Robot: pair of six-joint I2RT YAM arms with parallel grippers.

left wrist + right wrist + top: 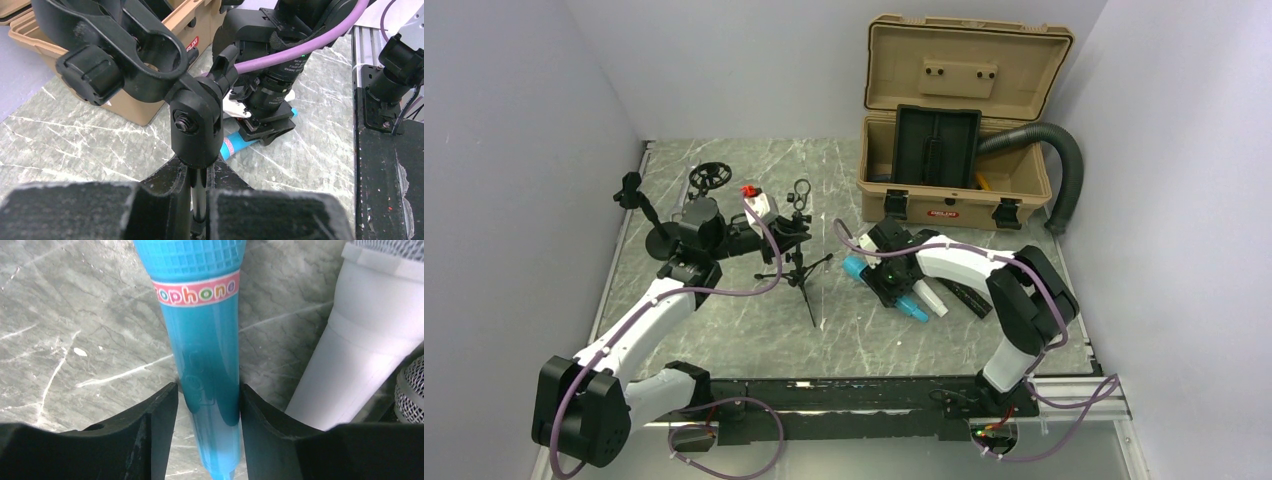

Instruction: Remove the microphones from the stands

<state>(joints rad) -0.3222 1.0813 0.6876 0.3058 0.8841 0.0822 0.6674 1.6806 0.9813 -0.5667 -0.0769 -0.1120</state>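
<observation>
Both right jaws flank the blue microphone, clear only wrist-side.

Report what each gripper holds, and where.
Left gripper: the stand, by its thin pole under the clip. Right gripper: fingers flank the blue mic at its handle; a firm grip cannot be told.

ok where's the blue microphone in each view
top external: blue microphone lies just right of centre, partly under the right claw.
left wrist: a sliver at centre, behind the stand, below that claw.
right wrist: dead centre, running top to bottom between the claw's fingers.
shared landmark: the right claw.
</observation>
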